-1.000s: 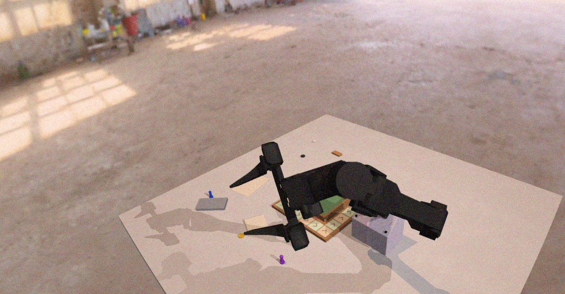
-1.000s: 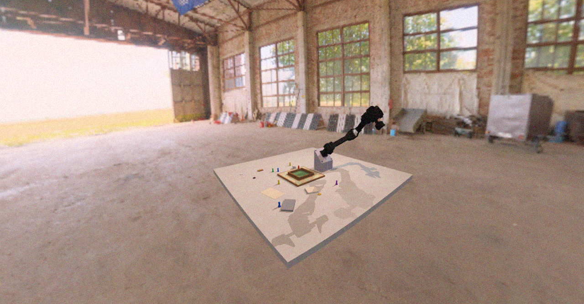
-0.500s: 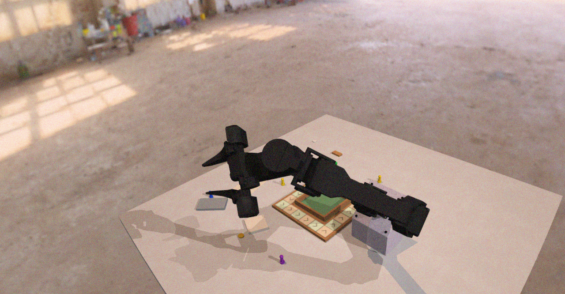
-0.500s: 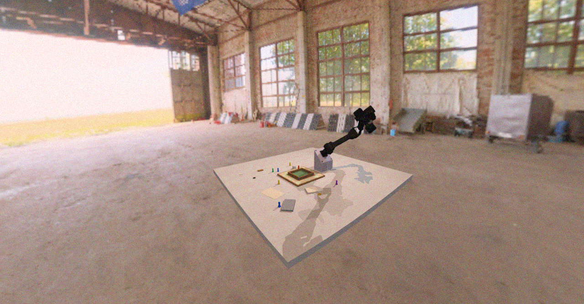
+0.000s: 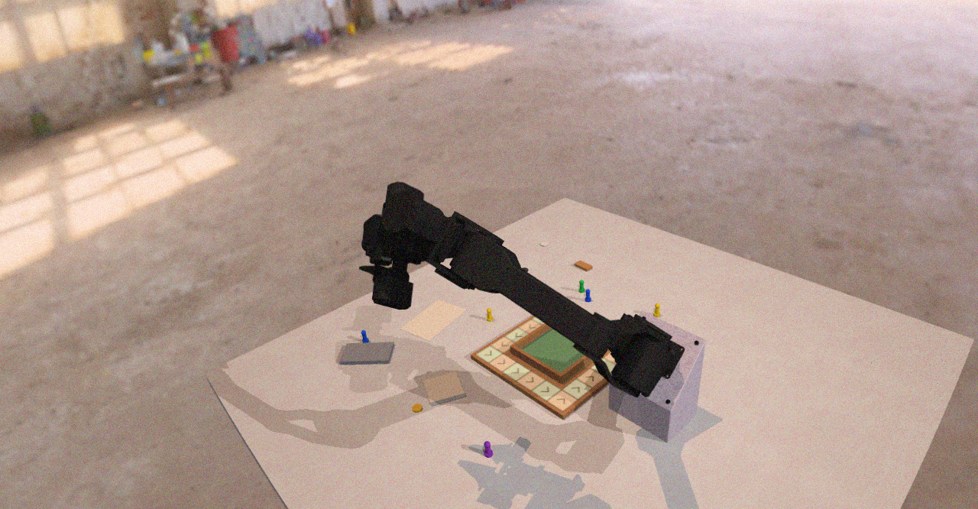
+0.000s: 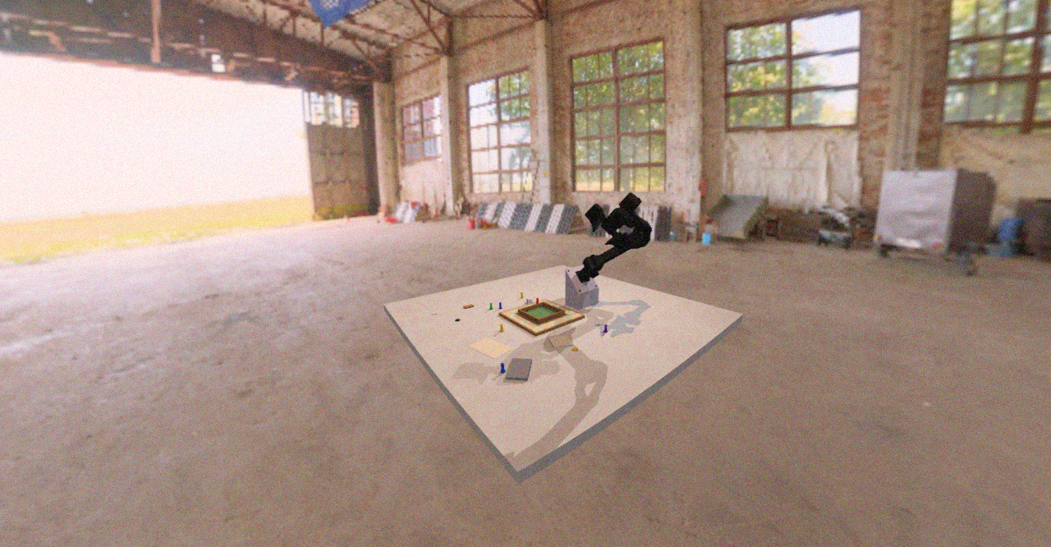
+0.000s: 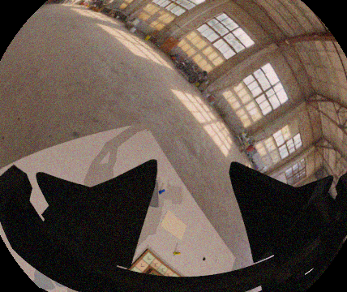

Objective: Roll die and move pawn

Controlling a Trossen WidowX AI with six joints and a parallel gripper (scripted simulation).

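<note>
My gripper (image 7: 194, 166) is open and empty, high above the table, with its fingers apart in the wrist view. The board (image 5: 545, 389) (image 6: 507, 315) (image 7: 149, 258) has arrowed squares around the dice tray (image 5: 550, 350) (image 6: 541, 312). No die shows on the visible part of the green tray floor; my arm hides part of it in the top view. A red pawn (image 6: 537, 301) stands behind the tray; its exact square cannot be told. A small greyish thing (image 6: 528, 301) beside it may be the die, but it is too small to tell.
Near the board are a yellow pawn (image 5: 489, 315) (image 6: 501, 328) (image 7: 176, 253), a tan block (image 5: 443, 387) and a purple pawn (image 5: 487, 449) (image 6: 605, 328). A blue pawn (image 5: 364, 336) (image 7: 162, 191) stands by a grey slab (image 5: 367, 353) (image 6: 518, 370). A green pawn (image 5: 581, 286) stands farther back.
</note>
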